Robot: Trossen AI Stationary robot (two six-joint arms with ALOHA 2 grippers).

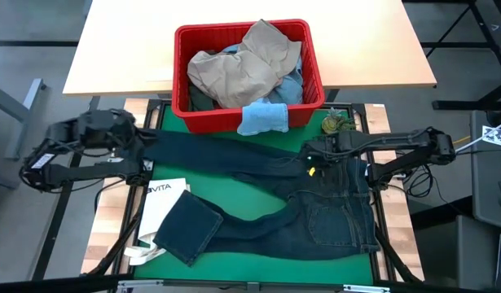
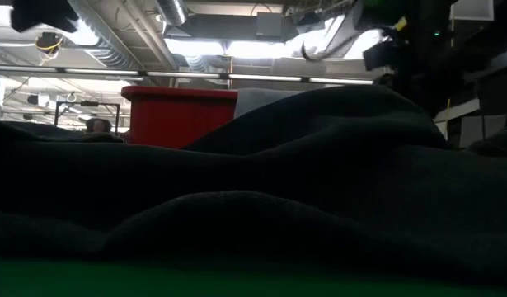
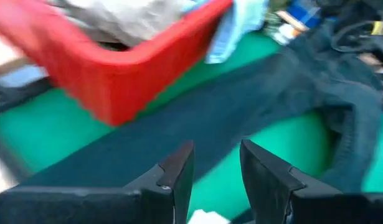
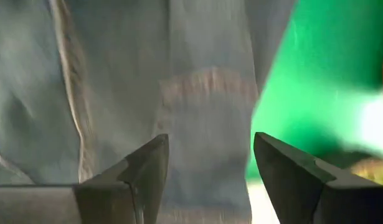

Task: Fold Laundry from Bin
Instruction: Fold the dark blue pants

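So the dark jeans (image 1: 315,195) are spread across the green mat (image 1: 258,252) on the bench, waist near the right edge, one leg running toward the left edge, the other bent with its cuff folded over a white tote (image 1: 156,207) near the front left corner. Red bin (image 1: 185,89) sits at the mat's back edge, stuffed with tan trousers (image 1: 242,65), a light blue cloth (image 1: 262,119) draped over its front rim. Left hand (image 3: 216,171) hovers over the leg, fingers partly apart, holding nothing. Right hand (image 4: 210,168) is spread wide over the denim by the waist, empty.
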